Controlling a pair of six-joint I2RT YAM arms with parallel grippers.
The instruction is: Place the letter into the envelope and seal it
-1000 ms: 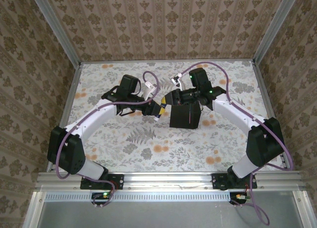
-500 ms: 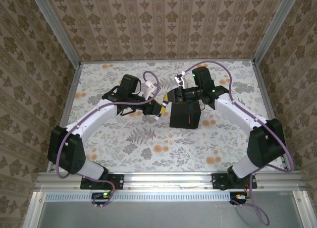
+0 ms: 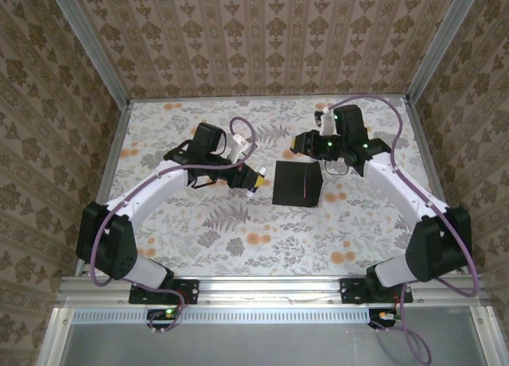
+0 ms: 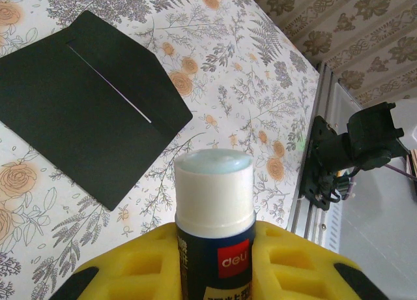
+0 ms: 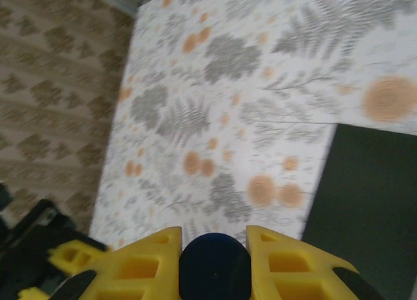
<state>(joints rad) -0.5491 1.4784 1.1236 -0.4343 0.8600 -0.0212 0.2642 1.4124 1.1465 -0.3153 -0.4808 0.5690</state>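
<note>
My left gripper (image 4: pixel 218 241) pinches a white-and-navy glue stick (image 4: pixel 214 195), my right gripper (image 5: pixel 214 241) a round navy cap (image 5: pixel 214 267); from above, the matte black paper envelope (image 3: pixel 297 184) lies at the stick's three o'clock.

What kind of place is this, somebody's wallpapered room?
Likely a robot test booth, not a home: wallpapered panels set in a metal frame, a floral-covered table, and two robot arms bolted to a rail at its near edge.

Right gripper (image 5: pixel 214 240): yellow jaws pinch a dark blue round cap (image 5: pixel 215 266). Black envelope (image 5: pixel 365 209) lies flat on the floral worktop (image 5: pixel 260 85), lower right.
</note>
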